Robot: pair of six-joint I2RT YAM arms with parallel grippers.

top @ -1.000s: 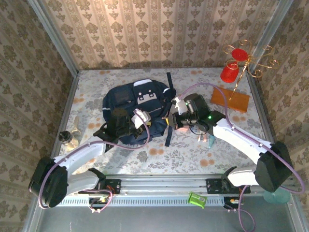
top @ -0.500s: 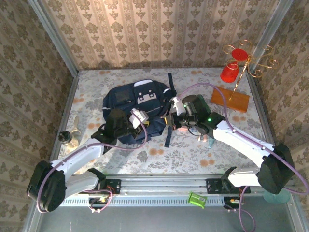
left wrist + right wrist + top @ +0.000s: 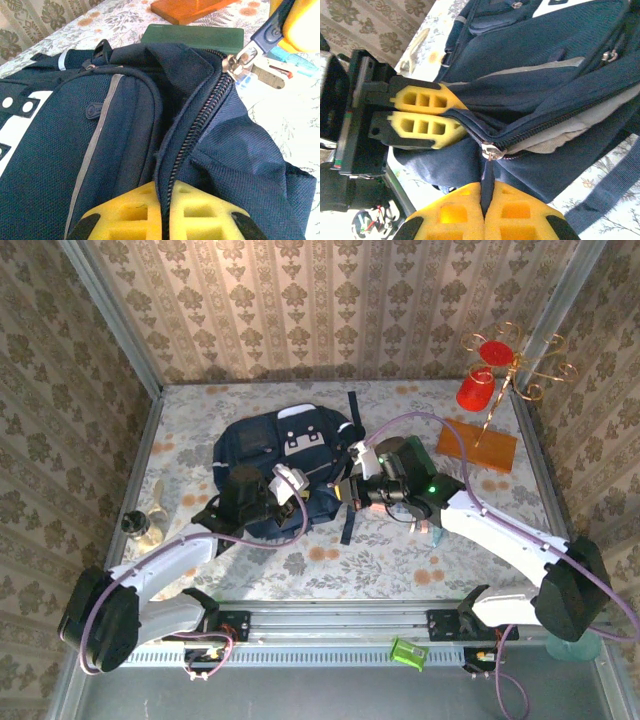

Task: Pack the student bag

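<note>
right gripper (image 3: 483, 192) shifted left, nearing left gripper (image 3: 464, 119)

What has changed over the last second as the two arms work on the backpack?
The right claw, shut on the zipper pull, has moved left along the near edge of the student bag, closing in on the left claw. The left claw stays clamped on the bag's fabric beside the zipper, and the bag itself lies where it was.

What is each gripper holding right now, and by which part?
The left gripper pinches the student bag by the fabric beside its zipper; the right gripper is shut on the zipper pull.
</note>
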